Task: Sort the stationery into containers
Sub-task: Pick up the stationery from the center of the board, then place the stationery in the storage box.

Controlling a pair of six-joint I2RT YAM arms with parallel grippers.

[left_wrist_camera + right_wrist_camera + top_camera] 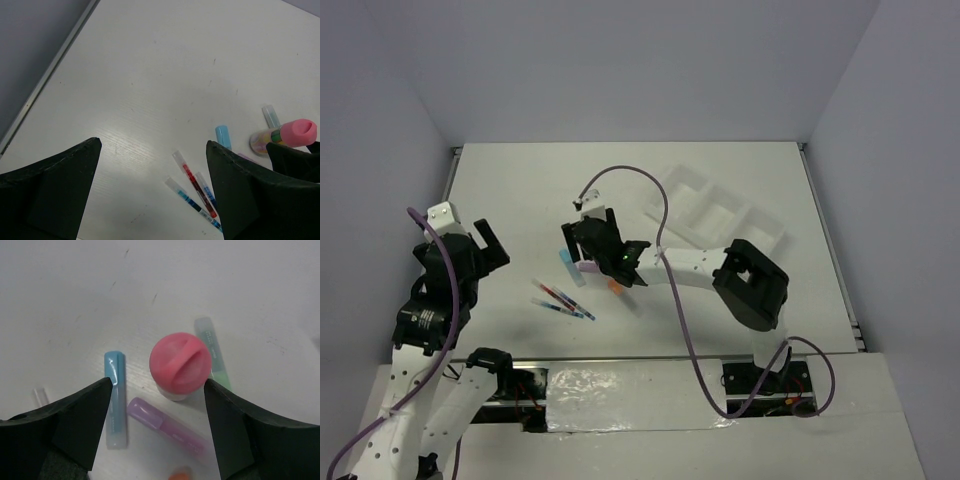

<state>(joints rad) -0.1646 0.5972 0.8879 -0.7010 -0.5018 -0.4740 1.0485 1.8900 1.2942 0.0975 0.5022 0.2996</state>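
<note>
In the right wrist view a stubby pink-capped piece [180,362] stands on the table, seen from above. My right gripper [157,390] hangs over it, open, with the cap just inside the right finger and touched by neither. Around it lie a blue marker [115,395], a purple marker [165,427], a green marker [212,352] and an orange tip [180,474]. Three thin pens [195,192] lie together nearer my left gripper [153,145], which is open above bare table with nothing in it. The white three-compartment tray [715,210] sits at the back right.
The table's left edge rail [47,75] runs beside the left gripper. The right arm's purple cable [665,215] loops over the table between the gripper and the tray. Grey walls enclose the table on three sides.
</note>
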